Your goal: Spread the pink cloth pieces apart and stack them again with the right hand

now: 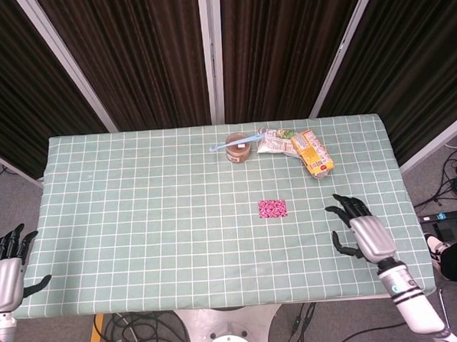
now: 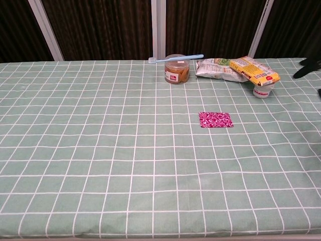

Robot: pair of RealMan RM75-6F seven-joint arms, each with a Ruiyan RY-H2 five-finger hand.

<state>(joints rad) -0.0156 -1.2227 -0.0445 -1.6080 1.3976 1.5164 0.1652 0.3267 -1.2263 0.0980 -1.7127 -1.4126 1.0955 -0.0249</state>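
Observation:
The pink patterned cloth pieces (image 1: pixel 273 208) lie in one small neat stack right of the table's middle, also seen as the pink cloth stack (image 2: pixel 215 120) in the chest view. My right hand (image 1: pixel 361 232) hovers over the table to the right of the stack, fingers spread and empty, well apart from the cloth. Only its dark fingertips (image 2: pixel 309 66) reach into the chest view at the right edge. My left hand (image 1: pixel 5 268) hangs open beyond the table's front left corner, holding nothing.
A brown jar (image 1: pixel 238 148) with a blue toothbrush (image 1: pixel 230 144) across its top stands at the back. Beside it lie a pale snack bag (image 1: pixel 277 142) and a yellow packet (image 1: pixel 313 152) resting on a small white cup (image 2: pixel 262 91). The green checked tablecloth (image 1: pixel 139 222) covers the table.

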